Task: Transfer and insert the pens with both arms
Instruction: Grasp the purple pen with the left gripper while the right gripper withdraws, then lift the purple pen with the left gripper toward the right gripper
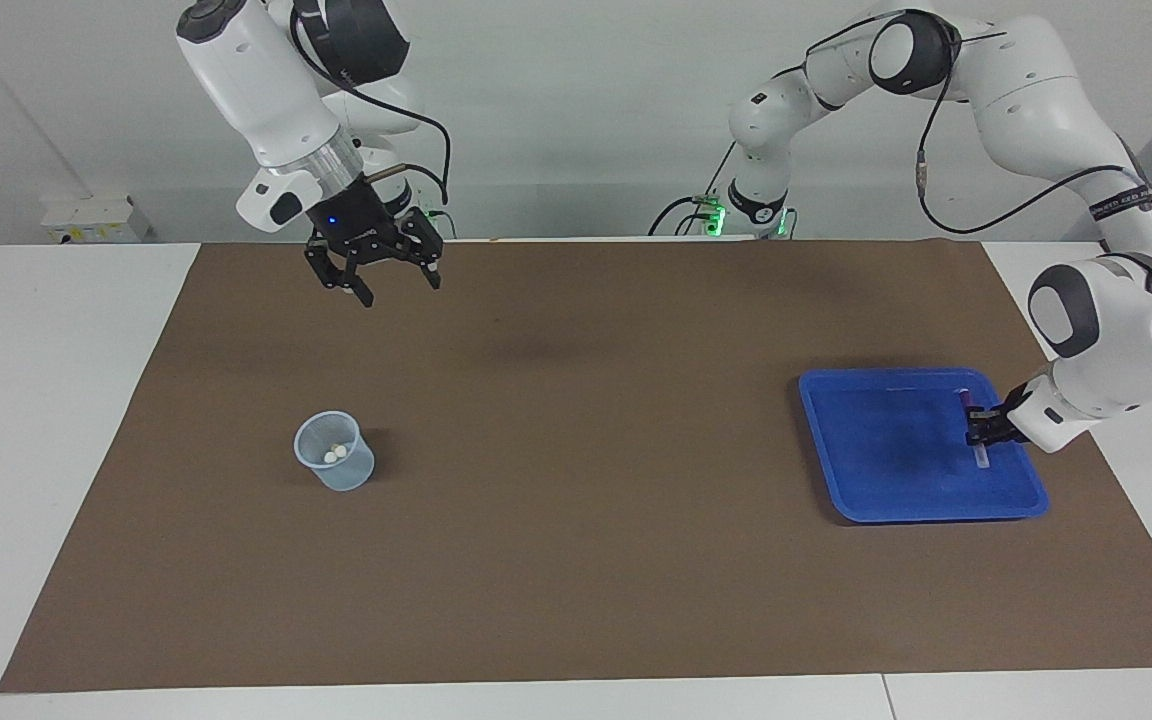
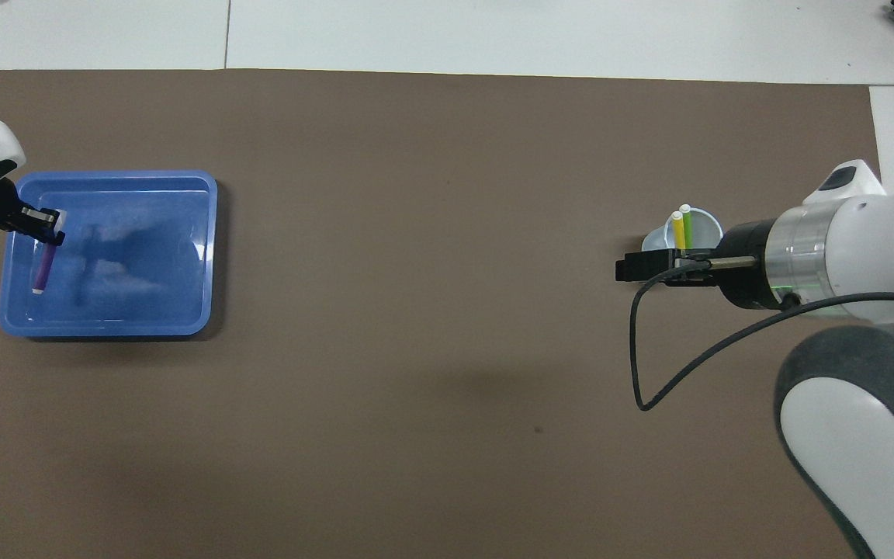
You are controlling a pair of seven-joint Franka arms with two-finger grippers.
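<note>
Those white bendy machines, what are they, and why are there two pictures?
They are two robot arms, each ending in a pinching hand called a gripper. One picture looks at them from across the table; the other looks down from above their own end. On the brown mat sit a blue tray and a small clear cup. A yellow pen and a green pen already stand in the cup. The left gripper is down in the tray, pinched shut on the purple pen. The right gripper waits open in the air, holding nothing.
</note>
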